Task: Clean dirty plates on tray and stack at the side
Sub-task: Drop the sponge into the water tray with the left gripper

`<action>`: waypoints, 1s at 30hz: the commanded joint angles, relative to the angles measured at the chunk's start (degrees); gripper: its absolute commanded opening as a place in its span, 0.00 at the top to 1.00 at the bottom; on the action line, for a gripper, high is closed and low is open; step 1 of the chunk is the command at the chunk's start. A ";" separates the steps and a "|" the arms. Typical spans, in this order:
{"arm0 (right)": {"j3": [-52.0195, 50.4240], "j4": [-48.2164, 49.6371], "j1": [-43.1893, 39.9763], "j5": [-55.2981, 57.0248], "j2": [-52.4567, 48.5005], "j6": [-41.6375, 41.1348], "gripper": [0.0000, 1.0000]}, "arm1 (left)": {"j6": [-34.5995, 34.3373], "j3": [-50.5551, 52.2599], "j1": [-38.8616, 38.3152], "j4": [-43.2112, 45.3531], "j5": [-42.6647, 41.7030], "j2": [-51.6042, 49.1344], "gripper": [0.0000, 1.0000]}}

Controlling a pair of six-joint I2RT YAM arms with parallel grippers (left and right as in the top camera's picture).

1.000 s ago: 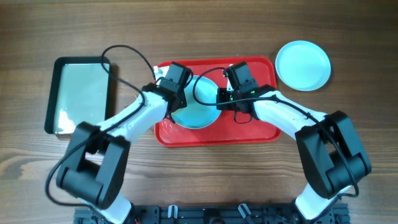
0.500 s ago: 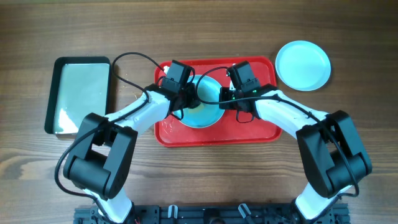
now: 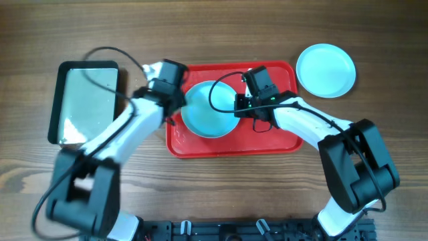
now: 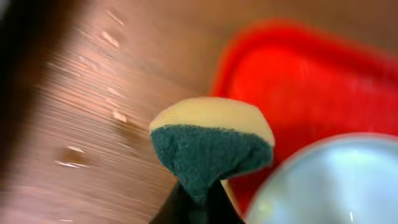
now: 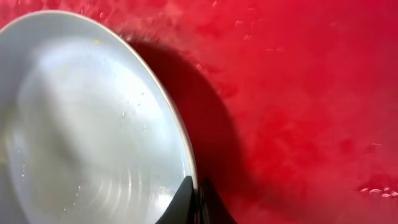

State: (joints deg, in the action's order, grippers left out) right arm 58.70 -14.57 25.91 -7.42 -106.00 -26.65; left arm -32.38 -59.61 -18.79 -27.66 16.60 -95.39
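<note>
A pale aqua plate (image 3: pixel 209 109) sits tilted on the red tray (image 3: pixel 281 137). My right gripper (image 3: pixel 239 107) is shut on its right rim; the right wrist view shows the fingers (image 5: pixel 198 202) pinching the plate's edge (image 5: pixel 93 124) above the tray (image 5: pixel 311 93). My left gripper (image 3: pixel 172 100) is shut on a yellow and green sponge (image 4: pixel 211 146), held over the tray's left edge (image 4: pixel 298 81), beside the plate (image 4: pixel 329 186). A second aqua plate (image 3: pixel 326 69) lies on the table to the right of the tray. The whiter plate is the one on the table.
A black-rimmed pan (image 3: pixel 87 100) with water stands to the left of the tray. Water drops (image 4: pixel 115 115) lie on the wooden table between pan and tray. Cables loop over both arms above the tray.
My left gripper has moved with the sponge from over the plate leftward to the tray's left edge. The right gripper and the plate have stayed still.
</note>
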 commanded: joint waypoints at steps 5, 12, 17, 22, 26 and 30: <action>2.49 1.42 -0.35 -3.39 2.27 8.96 0.96 | -1.11 0.35 9.49 -6.12 4.24 18.08 0.96; 9.62 -5.05 2.58 9.57 9.79 24.24 0.96 | -1.05 0.57 29.70 -8.94 -7.74 16.52 0.96; 13.42 -7.43 9.22 31.65 13.90 43.34 0.95 | -1.05 0.57 41.51 -7.82 -15.45 9.25 0.96; 13.42 -2.93 16.76 52.72 15.10 62.60 0.96 | -1.05 0.57 45.38 -5.09 -16.20 4.81 0.96; 13.42 3.58 22.97 59.52 15.10 72.28 0.96 | -1.07 0.57 46.23 -0.96 -17.22 2.16 0.96; 13.42 10.08 26.05 59.52 15.10 74.79 0.96 | -1.07 0.57 46.23 2.45 -21.14 1.36 0.88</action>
State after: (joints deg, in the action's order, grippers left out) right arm 70.78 -7.14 50.19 47.81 -92.33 42.54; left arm -33.19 -59.29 27.18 -27.29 -0.45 -93.12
